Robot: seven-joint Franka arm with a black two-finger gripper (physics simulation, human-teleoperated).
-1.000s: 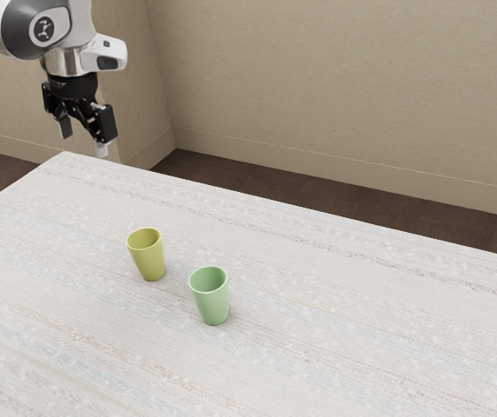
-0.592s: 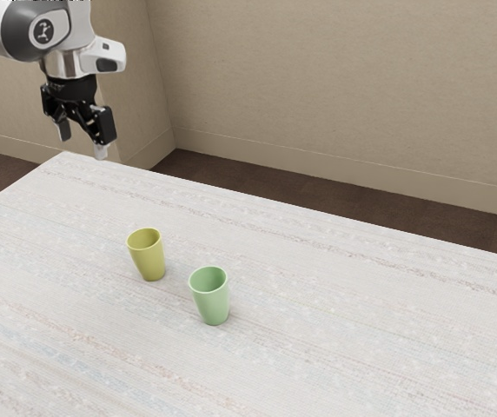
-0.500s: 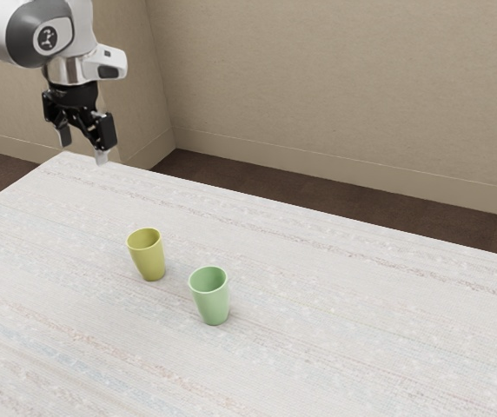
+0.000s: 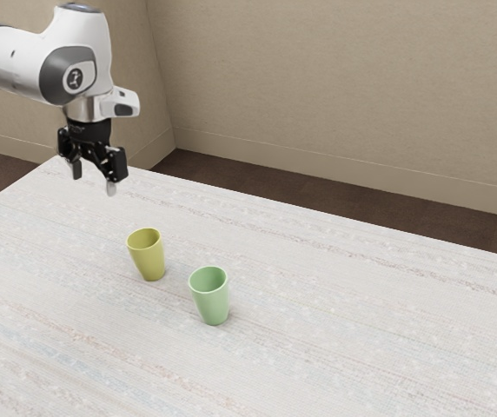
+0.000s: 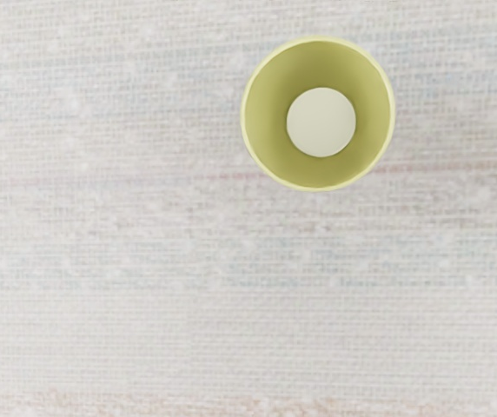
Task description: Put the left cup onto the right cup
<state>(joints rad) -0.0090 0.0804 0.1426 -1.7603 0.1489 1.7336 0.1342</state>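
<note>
Two cups stand upright on the pale table (image 4: 361, 295). The yellow-green cup (image 4: 147, 253) is the one toward the exterior view's left; the green cup (image 4: 209, 294) stands a little to its right and nearer the front. My gripper (image 4: 94, 180) hangs open above the table's far left part, up and to the left of the yellow-green cup, holding nothing. The wrist view looks straight down into the yellow-green cup (image 5: 318, 115), showing its round rim and pale bottom.
The table's far edge runs behind the gripper, with dark floor (image 4: 335, 195) and a beige wall (image 4: 335, 78) beyond. Bare tabletop (image 5: 188, 304) lies all around the cups.
My gripper has come down and moved to the exterior view's right, closer to the yellow-green cup. Both cups stand where they were.
</note>
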